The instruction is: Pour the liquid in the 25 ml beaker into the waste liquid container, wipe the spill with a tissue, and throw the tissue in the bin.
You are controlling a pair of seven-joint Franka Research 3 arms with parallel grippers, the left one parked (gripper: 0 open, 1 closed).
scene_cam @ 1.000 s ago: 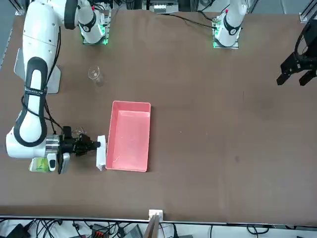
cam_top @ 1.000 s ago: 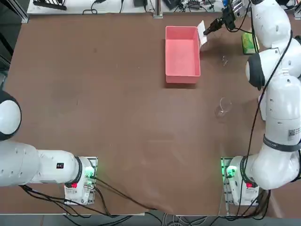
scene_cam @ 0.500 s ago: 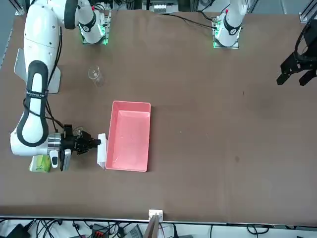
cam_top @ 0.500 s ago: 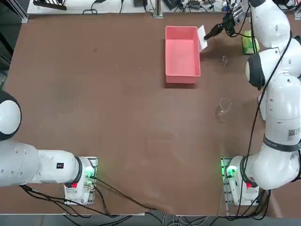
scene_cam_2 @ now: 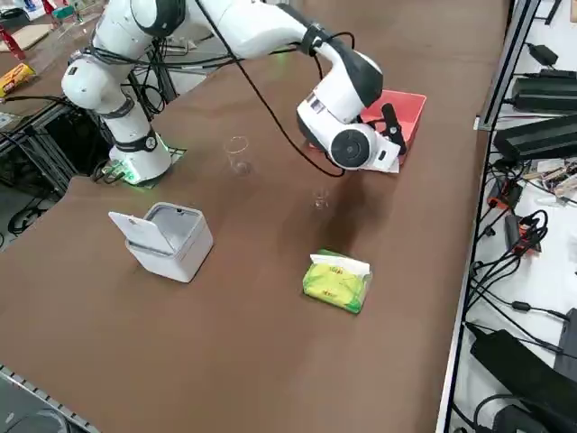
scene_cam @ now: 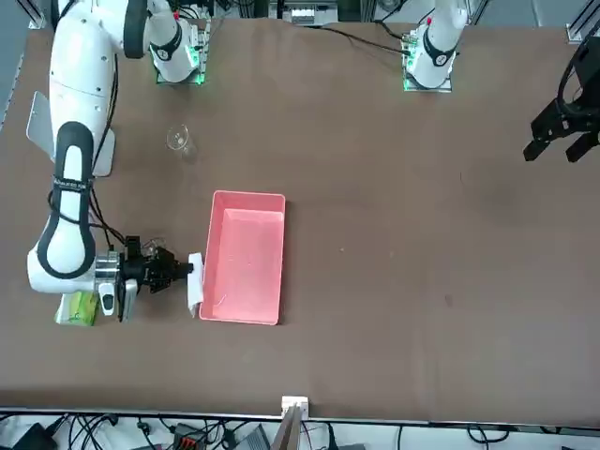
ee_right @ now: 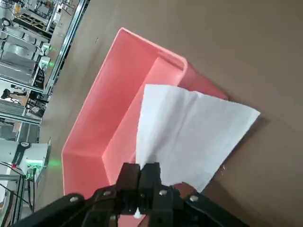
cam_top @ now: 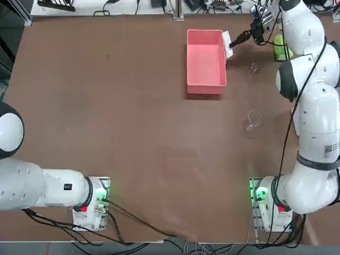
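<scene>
My right gripper (cam_top: 234, 42) (scene_cam: 186, 270) (ee_right: 141, 185) is shut on a white tissue (cam_top: 227, 41) (scene_cam: 195, 287) (ee_right: 189, 137) (scene_cam_2: 386, 163). The sheet hangs beside the outer long wall of the pink waste liquid container (cam_top: 206, 66) (scene_cam: 246, 267) (ee_right: 106, 118) (scene_cam_2: 412, 103), near one of its corners and close to the table. The tiny 25 ml beaker (cam_top: 254, 68) (scene_cam_2: 320, 200) stands upright on the table a little behind the gripper, on the arm's side, apart from the fingers.
A larger clear beaker (cam_top: 252, 121) (scene_cam: 178, 141) (scene_cam_2: 238, 154) stands nearer the arm's base. A green tissue pack (cam_top: 280, 48) (scene_cam: 77, 307) (scene_cam_2: 337, 280) lies by the table's right edge. A white lidded bin (scene_cam_2: 167, 239), lid up, sits on the right side.
The gripper, still shut on the tissue, has shifted a little closer to the pink container, and the sheet now hangs nearer its outer wall.
</scene>
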